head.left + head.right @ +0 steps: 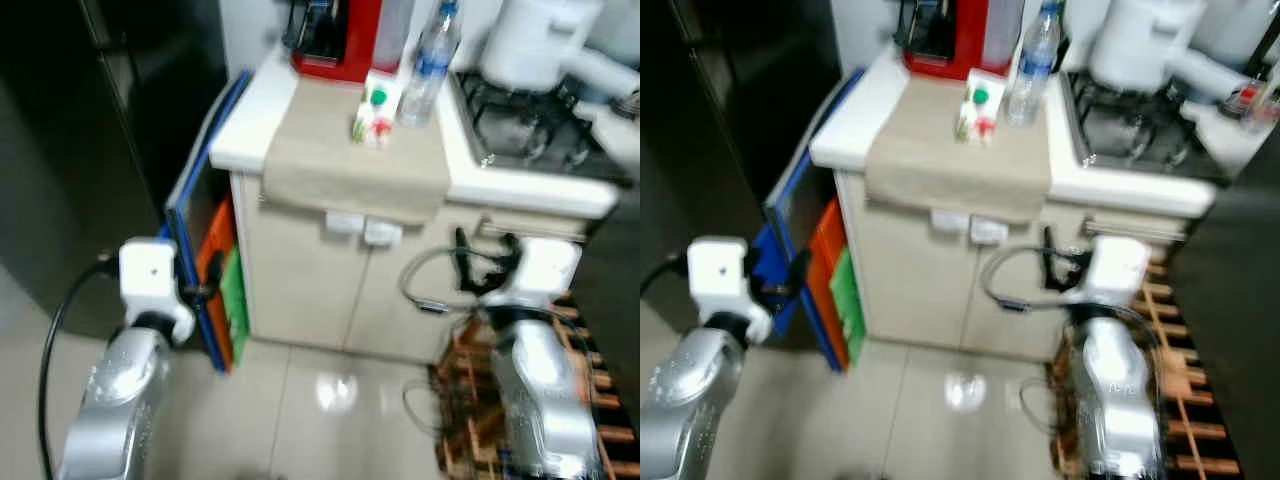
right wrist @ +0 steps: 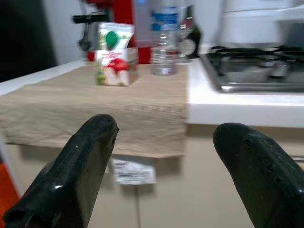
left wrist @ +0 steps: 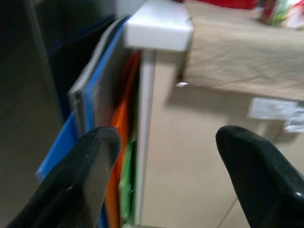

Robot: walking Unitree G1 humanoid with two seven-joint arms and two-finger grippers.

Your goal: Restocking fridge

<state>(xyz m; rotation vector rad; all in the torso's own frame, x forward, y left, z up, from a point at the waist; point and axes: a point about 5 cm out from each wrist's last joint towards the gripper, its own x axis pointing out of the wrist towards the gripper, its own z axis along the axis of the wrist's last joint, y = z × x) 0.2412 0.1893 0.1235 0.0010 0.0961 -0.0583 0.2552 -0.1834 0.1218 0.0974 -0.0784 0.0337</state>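
Left gripper (image 3: 161,175): jaws apart, empty, low beside counter end. Right gripper (image 2: 166,166): jaws apart, empty, below counter (image 1: 520,185) edge, facing carton.

Carton (image 2: 114,54) upright on beige cloth (image 1: 350,150), water bottle (image 1: 428,62) just beside. Dark fridge (image 1: 90,150) to left.

Advice: raise right gripper, centre jaws on carton, close across sides.

Carton print: green spot, red fruit; lettering illegible.
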